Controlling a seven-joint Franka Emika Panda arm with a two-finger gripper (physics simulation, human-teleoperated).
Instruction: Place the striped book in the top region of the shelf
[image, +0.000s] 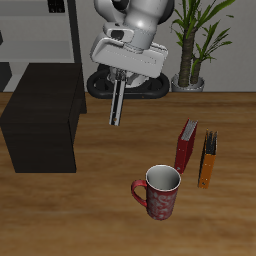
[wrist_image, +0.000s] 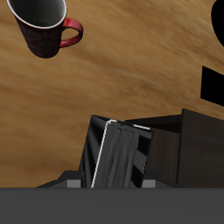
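1 mug (image: 160, 190), red w/ a patterned outside, white inside, sits nearest the table's front edge, handle sticking out sideways; no readable text on it. Behind it stand 2 more books: 1 red book (image: 186, 145) upright and slightly leaning, 1 orange book (image: 208, 160) just beside it, spine orange. No titles legible on either.

Gripper (image: 119, 80) hangs in the air above the table w/ the striped book (image: 117, 101) clamped between its fingers, book hanging vertical, edge-on, well clear of the wood. Wrist view shows the same striped book (wrist_image: 118, 156) close up, thin stripes on cover, pale edge; no writing to read.

1 shelf (image: 44, 130), low, black-brown, flat top bare, sits off to the side of the held book, apart from it. Wrist view catches the shelf (wrist_image: 199, 140) as a dark box near the book.

At the back: 1 potted plant (image: 195, 40) and 1 pale grey rack (image: 40, 35). Robot body carries no visible brand mark.
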